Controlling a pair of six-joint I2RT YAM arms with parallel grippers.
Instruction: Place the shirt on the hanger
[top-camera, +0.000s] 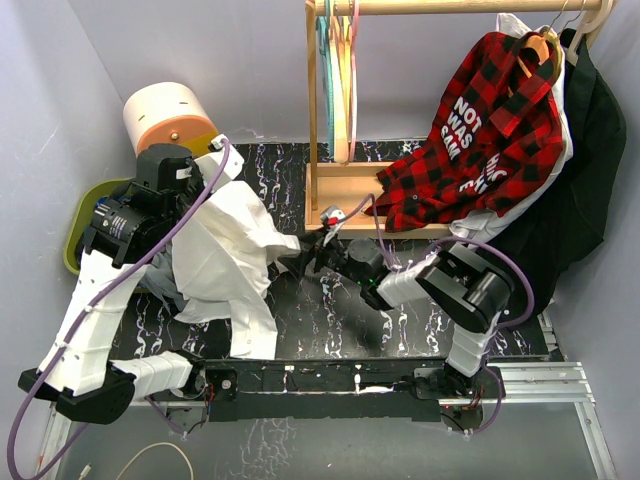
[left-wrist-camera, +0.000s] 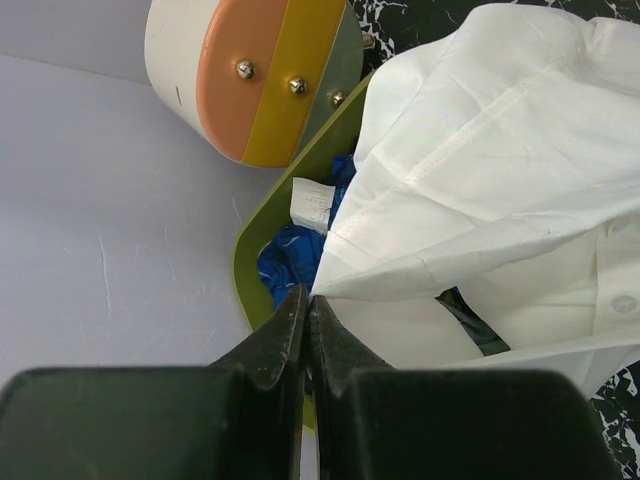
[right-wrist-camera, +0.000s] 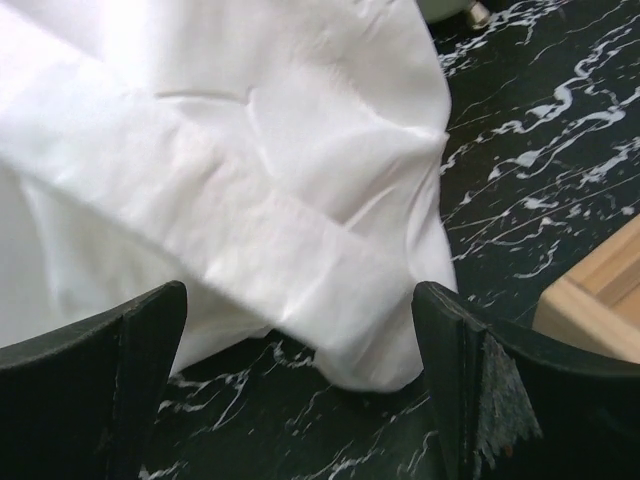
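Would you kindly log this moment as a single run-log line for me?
left gripper: shut on shirt edge, partly lifted | right gripper: open at shirt fold | hanger: on rack, untouched

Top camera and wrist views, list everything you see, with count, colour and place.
shirt: one, white, left-centre of table
plastic hangers: a few, teal, yellow, pink, bunched on rack rail
plaid shirt: one, red-black, hung right on rack
dark garment: one, black, far right
rack: one, light wood, back of table
bin: one, olive green, left edge
blue cloth: one, inside bin
cylinder: one, cream-orange, back left
table: one, black marbled, under everything
left tool: one, black, shut on shirt edge
right tool: one, black, open, straddling shirt corner
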